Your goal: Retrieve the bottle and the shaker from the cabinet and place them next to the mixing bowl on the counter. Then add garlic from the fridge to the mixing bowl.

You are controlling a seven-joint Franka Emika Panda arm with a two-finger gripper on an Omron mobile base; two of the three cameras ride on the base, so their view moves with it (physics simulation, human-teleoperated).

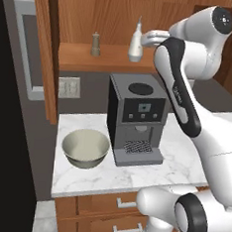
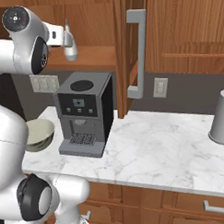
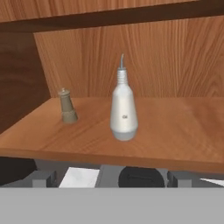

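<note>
**Bottle on cabinet shelf, gripper in front of it, nothing held**

Bottle (image 3: 123,109) stands upright on the cabinet (image 1: 108,57) shelf, shaker (image 3: 68,106) well to its left, apart. Gripper (image 1: 147,37) sits level with the shelf, in front of the bottle, still short of it, jaws spread wide and empty. Bowl (image 1: 85,147) sits on the counter (image 2: 157,149) left of the coffee machine (image 1: 135,117).

Cabinet (image 1: 48,57): reddish-brown wood, visible grain, satin shelf. Bottle (image 3: 123,111): smooth white, plastic-looking, faint sheen. Shaker (image 3: 68,106): matt brown-tan. Counter (image 2: 152,151): white grey-veined marble, polished. Mixing bowl (image 1: 85,148): smooth grey-beige, pale matt interior. Coffee machine (image 1: 136,117): matt dark grey casing, metal-looking drip grille.
</note>
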